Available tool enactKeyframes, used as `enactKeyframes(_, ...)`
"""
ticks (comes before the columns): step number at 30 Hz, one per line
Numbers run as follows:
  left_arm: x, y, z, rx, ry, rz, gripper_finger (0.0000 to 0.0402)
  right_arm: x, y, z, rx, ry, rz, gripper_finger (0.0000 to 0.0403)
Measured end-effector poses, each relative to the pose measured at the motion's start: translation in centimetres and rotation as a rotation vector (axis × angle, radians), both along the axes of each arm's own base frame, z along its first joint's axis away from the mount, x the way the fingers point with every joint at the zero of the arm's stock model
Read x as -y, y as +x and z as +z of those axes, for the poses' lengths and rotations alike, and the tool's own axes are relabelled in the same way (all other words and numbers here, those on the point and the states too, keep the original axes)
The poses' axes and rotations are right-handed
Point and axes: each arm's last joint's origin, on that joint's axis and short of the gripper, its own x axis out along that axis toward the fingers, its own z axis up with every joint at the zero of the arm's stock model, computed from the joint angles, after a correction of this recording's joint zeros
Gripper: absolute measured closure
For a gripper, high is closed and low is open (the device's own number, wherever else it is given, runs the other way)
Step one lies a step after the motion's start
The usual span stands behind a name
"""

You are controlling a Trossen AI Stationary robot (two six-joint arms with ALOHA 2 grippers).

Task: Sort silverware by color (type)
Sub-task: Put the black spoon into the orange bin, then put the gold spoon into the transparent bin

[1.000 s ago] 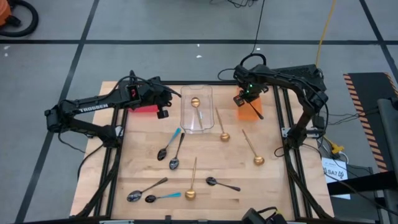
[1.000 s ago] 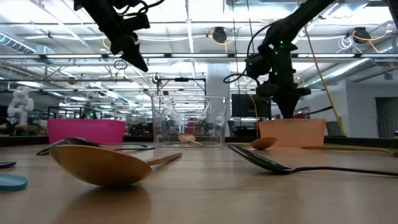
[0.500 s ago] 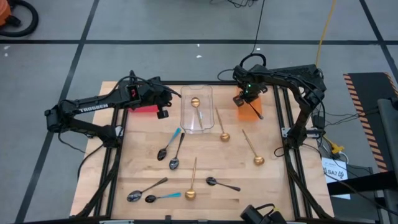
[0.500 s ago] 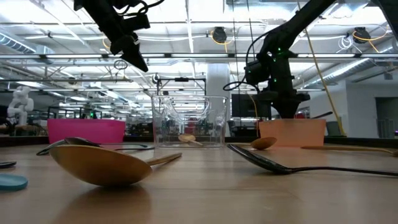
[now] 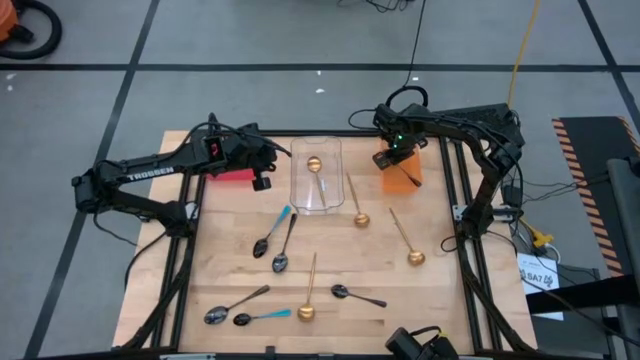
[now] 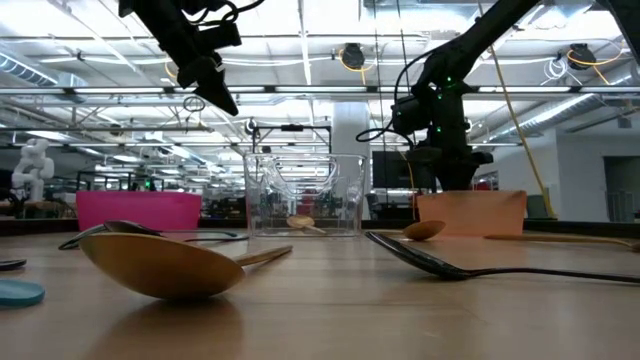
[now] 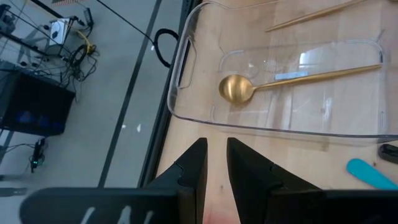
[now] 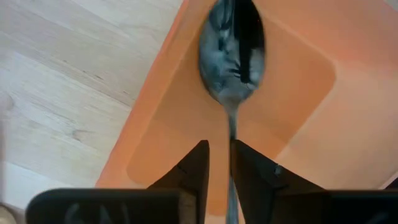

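Spoons loose on table (image 5: 220, 250): gold (image 5: 308, 312), dark (image 5: 344, 292), blue-handled (image 5: 262, 247); unsorted, near edge to middle
Clear tray (image 5: 316, 200): one gold spoon (image 7: 236, 89) inside
Left gripper (image 5: 262, 181): nearly closed, empty; beside pink bin (image 5: 232, 175)
Right gripper (image 8: 217, 163): opening, releasing dark spoon (image 8: 231, 46) into orange bin (image 8: 292, 93)
Risk: thin grip on slim stem; likely swing or slip; early release near rim, spoon tipping out onto wood
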Motion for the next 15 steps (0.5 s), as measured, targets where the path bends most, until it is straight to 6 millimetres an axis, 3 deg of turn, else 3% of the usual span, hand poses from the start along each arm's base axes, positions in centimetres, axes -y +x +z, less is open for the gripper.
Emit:
enactKeyframes(9,0.0,0.0,0.0,0.011,-0.016,0.014,0.0332,-0.1,0.0,0.0,-0.003,0.002,0.007,0.0309)
enactKeyframes(15,0.3,-0.3,-0.4,0.004,-0.111,0.024,0.0332,-1.1,0.5,1.1,0.023,-0.024,0.054,0.0311)
